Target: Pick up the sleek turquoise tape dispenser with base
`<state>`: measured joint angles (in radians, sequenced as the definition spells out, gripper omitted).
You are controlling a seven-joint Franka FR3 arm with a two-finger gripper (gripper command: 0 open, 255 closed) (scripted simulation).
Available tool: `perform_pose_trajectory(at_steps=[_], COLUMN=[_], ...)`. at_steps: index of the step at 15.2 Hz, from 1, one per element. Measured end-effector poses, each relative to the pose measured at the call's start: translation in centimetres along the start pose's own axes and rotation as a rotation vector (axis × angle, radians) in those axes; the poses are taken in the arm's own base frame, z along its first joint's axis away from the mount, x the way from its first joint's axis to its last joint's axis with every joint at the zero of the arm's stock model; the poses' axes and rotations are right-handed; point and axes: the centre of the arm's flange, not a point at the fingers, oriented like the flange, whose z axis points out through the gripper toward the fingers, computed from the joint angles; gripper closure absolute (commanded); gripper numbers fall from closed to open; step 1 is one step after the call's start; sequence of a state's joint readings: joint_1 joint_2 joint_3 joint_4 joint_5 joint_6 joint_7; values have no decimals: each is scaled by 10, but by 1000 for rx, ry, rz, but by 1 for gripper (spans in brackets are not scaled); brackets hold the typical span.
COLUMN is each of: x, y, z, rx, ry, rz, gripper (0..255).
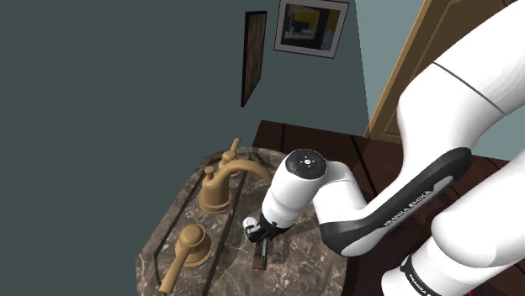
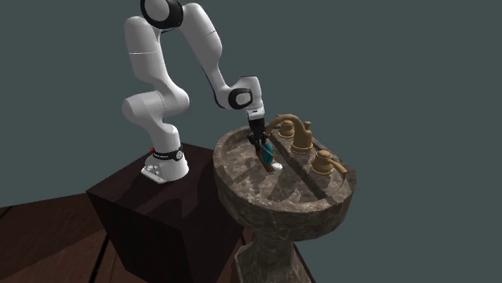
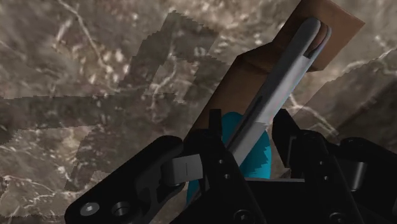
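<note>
Shoulder view: white lettering (image 1: 411, 204) along the dark band of the arm (image 1: 471, 109), reading FRANKA EMIKA. More white lettering on the link below it, too cut off to read. No label made out on the tape dispenser (image 1: 262, 257) itself.

Wrist view: gripper (image 3: 248, 125) closed on the tape dispenser (image 3: 260, 160), one black finger (image 3: 211, 143) pressed at each side of its turquoise body. Pale grey blade-like part running out past the fingertips, ending against a flat brown base. Mottled stone behind it; contact between base and stone impossible to judge.

Second exterior view: gripper (image 2: 257, 135) pointing straight down over the sink (image 2: 240, 173), with the tape dispenser (image 2: 265, 153) directly beneath it, turquoise showing below the fingers and a small white part at its low end. Placed over the hollow of the basin, on the side toward the faucet (image 2: 283, 125) and apart from it.

Sink of dark grey-brown veined stone on a pedestal of the same. Faucet (image 1: 220, 181) and lever handle (image 1: 189, 248) in a dull gold colour, set along the rim. Second handle (image 2: 326, 162) likewise. Dark brown box as stand (image 2: 137, 209), just beside the sink. Dark wood plank floor (image 1: 370, 160). Slate-teal wall with two framed pictures (image 1: 311, 25) and a light wooden door (image 1: 421, 50) at the corner.
</note>
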<state>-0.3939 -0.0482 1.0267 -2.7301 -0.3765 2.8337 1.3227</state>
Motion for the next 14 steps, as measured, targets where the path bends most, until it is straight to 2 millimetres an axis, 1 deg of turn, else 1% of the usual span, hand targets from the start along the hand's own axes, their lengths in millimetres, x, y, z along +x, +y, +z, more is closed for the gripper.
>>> perform_pose_trajectory(at_steps=[12,14], x=[13,15], y=[-1,-2], z=[-61,-68], rx=[1,2], ry=[-3,-4], rz=[7,7], gripper=[255,255])
